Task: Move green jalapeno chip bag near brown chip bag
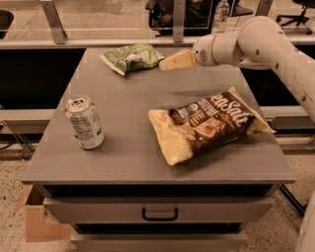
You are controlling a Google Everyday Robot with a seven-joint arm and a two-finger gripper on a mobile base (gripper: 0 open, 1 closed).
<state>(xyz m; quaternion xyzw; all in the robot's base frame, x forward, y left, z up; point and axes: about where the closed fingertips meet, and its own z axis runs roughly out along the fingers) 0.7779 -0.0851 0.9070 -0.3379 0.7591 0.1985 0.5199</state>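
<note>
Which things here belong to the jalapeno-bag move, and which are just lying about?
Job: green jalapeno chip bag, far edge of table; brown chip bag, front right; gripper, just right of the green bag.
Lying about: soda can, upright, front left; cardboard box, down at lower left.

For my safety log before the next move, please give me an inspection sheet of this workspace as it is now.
Surface: grey table, with a drawer below.
Job's things: green jalapeno chip bag at the far edge; brown chip bag near right, apart from it.
Clutter: soda can upright, near left.
Grippers: gripper hovers just right of the green jalapeno chip bag.
Cables: nothing seen.
Surroundings: cardboard box on the floor, left; water bottle behind.
</note>
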